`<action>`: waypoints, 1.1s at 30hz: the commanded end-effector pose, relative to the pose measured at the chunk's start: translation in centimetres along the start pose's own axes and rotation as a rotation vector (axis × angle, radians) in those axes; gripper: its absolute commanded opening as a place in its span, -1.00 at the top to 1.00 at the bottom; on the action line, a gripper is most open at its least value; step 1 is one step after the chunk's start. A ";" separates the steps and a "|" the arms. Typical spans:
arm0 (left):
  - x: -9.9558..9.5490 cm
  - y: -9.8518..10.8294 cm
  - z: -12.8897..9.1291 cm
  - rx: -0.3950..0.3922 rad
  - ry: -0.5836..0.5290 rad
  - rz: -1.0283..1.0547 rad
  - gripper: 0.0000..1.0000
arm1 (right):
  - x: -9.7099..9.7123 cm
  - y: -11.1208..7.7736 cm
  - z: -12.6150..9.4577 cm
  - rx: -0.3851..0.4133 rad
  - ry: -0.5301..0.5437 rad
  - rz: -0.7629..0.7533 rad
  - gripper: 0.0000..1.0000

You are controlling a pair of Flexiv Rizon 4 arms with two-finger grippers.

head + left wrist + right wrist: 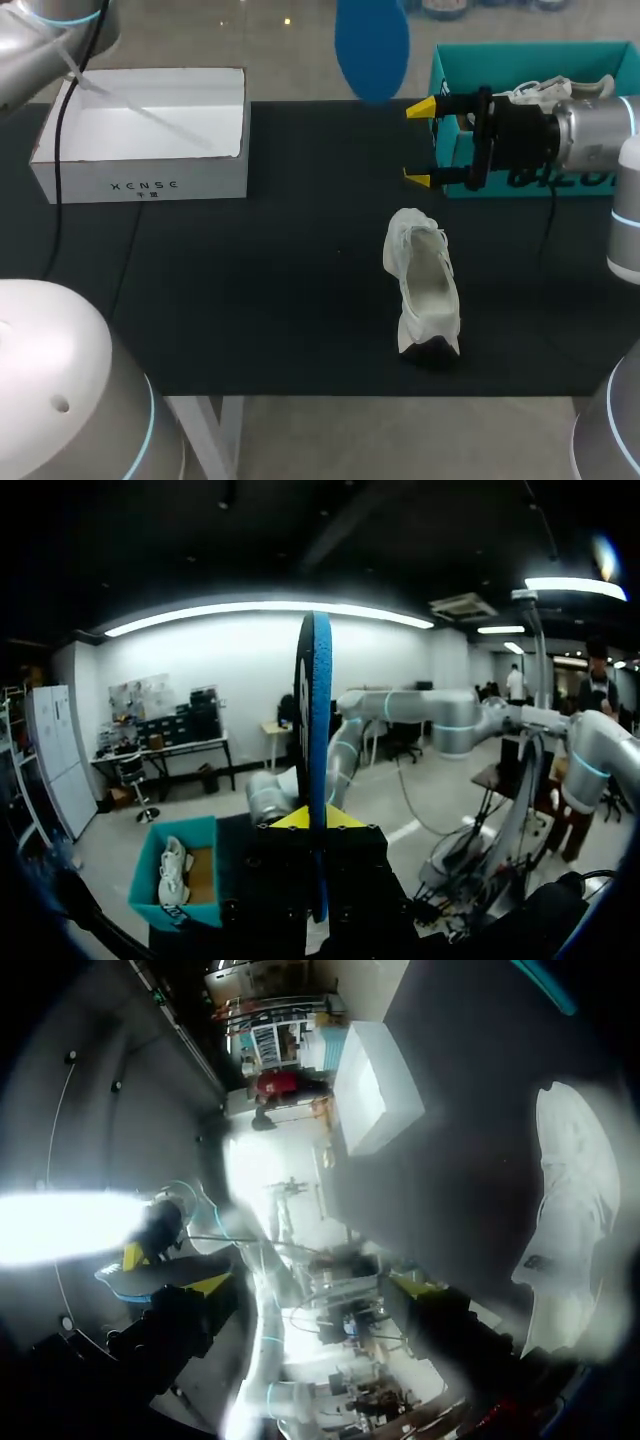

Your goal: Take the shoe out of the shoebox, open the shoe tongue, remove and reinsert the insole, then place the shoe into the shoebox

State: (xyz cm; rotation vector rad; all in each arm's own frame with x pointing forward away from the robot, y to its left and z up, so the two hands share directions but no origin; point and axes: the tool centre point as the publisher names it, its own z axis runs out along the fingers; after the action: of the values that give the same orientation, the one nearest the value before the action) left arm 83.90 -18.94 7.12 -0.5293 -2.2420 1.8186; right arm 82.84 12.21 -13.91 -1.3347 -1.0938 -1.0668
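White shoe (424, 285) sits near the table's (250, 300) front edge. My right gripper (418, 143) is wide open behind it, and my left gripper (318, 822) pinches a blue insole (318, 710).

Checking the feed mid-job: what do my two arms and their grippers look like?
The left arm and right arm are rounded silver-grey links with thin light-blue rings. The right gripper has a black body and yellow wedge-shaped fingertips; the left gripper is black with yellow tips too. A black cable hangs from each arm.
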 end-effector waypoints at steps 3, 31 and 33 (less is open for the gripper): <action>0.5 0.9 -0.4 0.018 -0.086 0.012 1.00 | -0.1 0.0 0.1 -0.003 0.001 0.000 -1.00; 5.9 6.8 1.2 -0.118 -0.151 0.217 1.00 | -0.1 0.0 0.1 -0.003 0.001 0.000 -1.00; 5.9 6.8 1.2 -0.118 -0.151 0.217 1.00 | -0.1 0.0 0.1 -0.003 0.001 0.000 -1.00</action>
State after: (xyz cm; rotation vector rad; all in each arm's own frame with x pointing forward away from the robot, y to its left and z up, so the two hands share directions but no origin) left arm 79.61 -16.69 0.06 -0.7258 -2.4722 1.8701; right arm 82.84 12.23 -13.90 -1.3348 -1.0942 -1.0662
